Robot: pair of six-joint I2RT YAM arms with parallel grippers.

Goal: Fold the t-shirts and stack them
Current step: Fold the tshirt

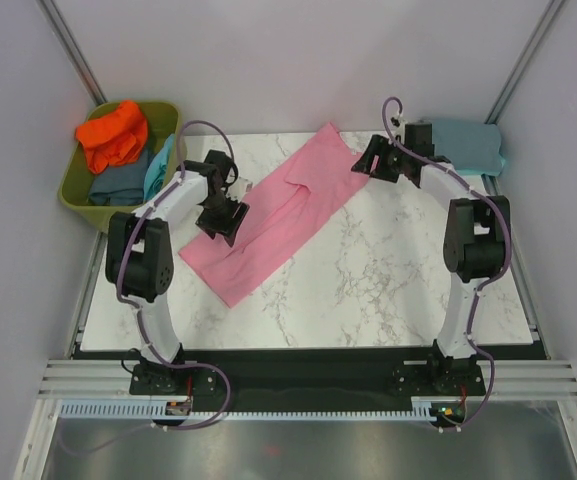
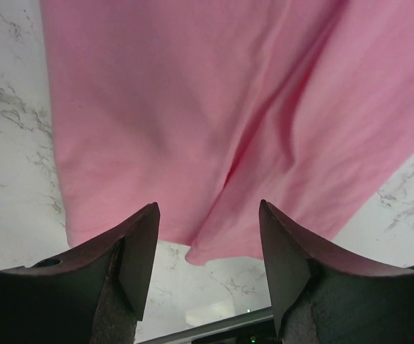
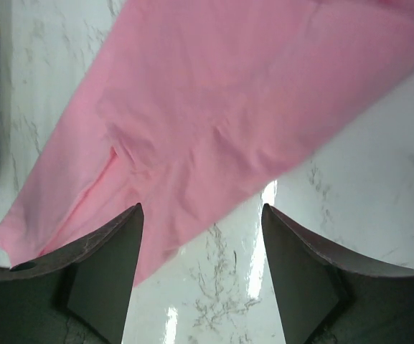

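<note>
The pink t-shirt [image 1: 278, 210] lies folded into a long strip, running diagonally from the table's front left to the back middle. It fills the left wrist view [image 2: 207, 107] and the right wrist view [image 3: 214, 107]. My left gripper [image 1: 225, 222] is open and empty, hovering at the strip's left edge. My right gripper [image 1: 371, 160] is open and empty beside the strip's far end. An orange tee [image 1: 113, 135], a slate-blue one [image 1: 118, 185] and a turquoise one [image 1: 158, 168] sit in the tub. A folded grey-blue tee [image 1: 465, 147] lies at the back right.
The olive-green tub [image 1: 83, 195] stands on the table's back left corner. The marble table [image 1: 388, 270] shows bare in front and to the right of the pink strip. Grey walls close in the sides and back.
</note>
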